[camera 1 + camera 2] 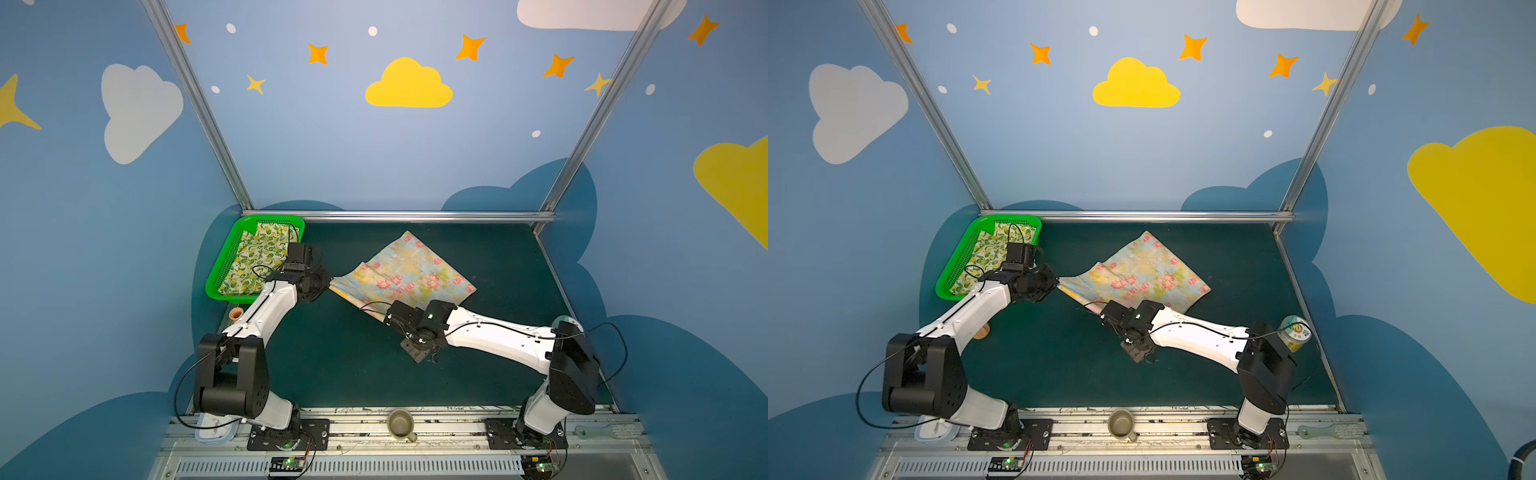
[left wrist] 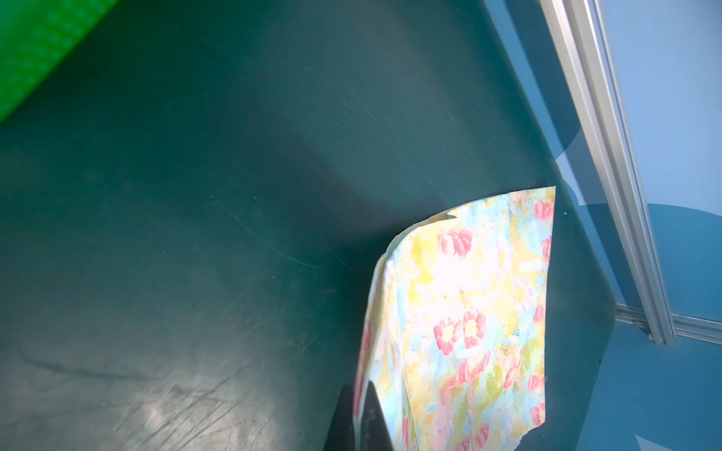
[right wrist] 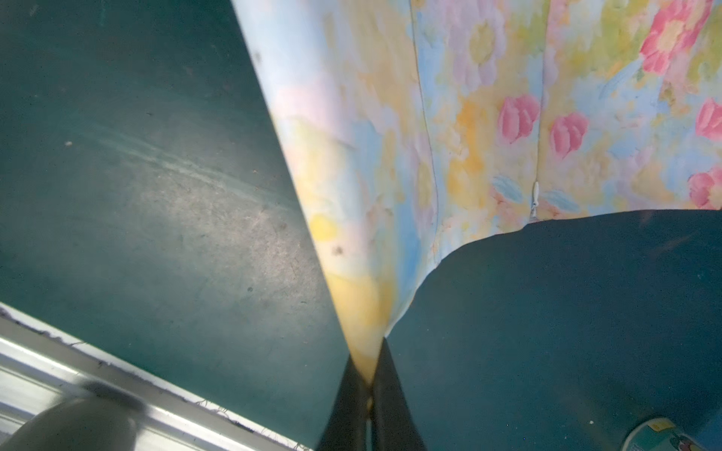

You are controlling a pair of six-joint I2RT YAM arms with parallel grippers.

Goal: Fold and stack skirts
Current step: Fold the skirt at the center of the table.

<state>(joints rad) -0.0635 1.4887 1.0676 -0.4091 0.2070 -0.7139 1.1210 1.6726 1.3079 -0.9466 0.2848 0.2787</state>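
Note:
The pale yellow skirt with pink flowers (image 1: pixel 409 272) (image 1: pixel 1142 274) lies spread in the middle of the dark green table. One of its corners is pinched by my left gripper (image 1: pixel 329 285) (image 1: pixel 1058 282), which is shut on it; in the left wrist view the cloth (image 2: pixel 469 312) runs between the dark fingers of the left gripper (image 2: pixel 359 410). At the skirt's near corner my right gripper (image 1: pixel 384 319) (image 1: pixel 1101 316) is also shut on it, and the right wrist view shows the cloth (image 3: pixel 449 136) tapering into the right gripper (image 3: pixel 369 377). The lemon-print skirt (image 1: pixel 255 259) (image 1: pixel 986 251) lies in the basket.
The green mesh basket (image 1: pixel 270 217) (image 1: pixel 1009 217) (image 2: pixel 35 47) stands at the back left. A mug (image 1: pixel 401 424) (image 1: pixel 1121 424) sits on the front rail. A printed can (image 1: pixel 1295 331) (image 3: pixel 660 435) stands near the right wall. A small wooden object (image 1: pixel 237 314) lies by the left arm.

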